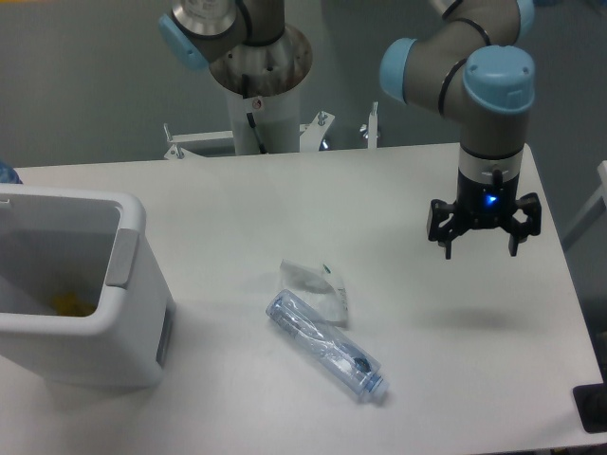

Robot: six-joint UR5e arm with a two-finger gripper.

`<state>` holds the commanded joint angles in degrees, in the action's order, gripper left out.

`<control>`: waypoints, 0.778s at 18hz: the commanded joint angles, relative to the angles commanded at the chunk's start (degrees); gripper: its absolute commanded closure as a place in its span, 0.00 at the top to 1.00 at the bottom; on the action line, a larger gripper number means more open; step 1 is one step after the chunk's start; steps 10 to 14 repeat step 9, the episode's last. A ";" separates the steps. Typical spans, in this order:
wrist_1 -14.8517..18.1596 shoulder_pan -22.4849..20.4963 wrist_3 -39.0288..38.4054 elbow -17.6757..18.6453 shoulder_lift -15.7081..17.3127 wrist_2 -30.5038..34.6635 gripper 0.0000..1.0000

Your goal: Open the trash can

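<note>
The white boxy trash can (114,332) stands at the table's left edge with its top open, so its inside shows, with something yellow at the bottom. A grey tab (120,258) sits on its right rim. No lid is in view. My gripper (481,248) hangs open and empty above the right side of the table, far from the can.
A clear plastic bottle (324,346) lies on its side near the table's middle. A crumpled clear wrapper (313,280) lies just behind it. The arm's base column (261,85) stands behind the table. A dark object (593,408) sits at the lower right corner.
</note>
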<state>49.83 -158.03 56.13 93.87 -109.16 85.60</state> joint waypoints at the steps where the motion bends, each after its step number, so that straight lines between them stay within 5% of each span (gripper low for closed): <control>1: 0.09 0.09 2.03 0.00 0.00 0.61 1.00; 14: 1.06 0.18 3.10 0.79 -0.09 4.04 1.00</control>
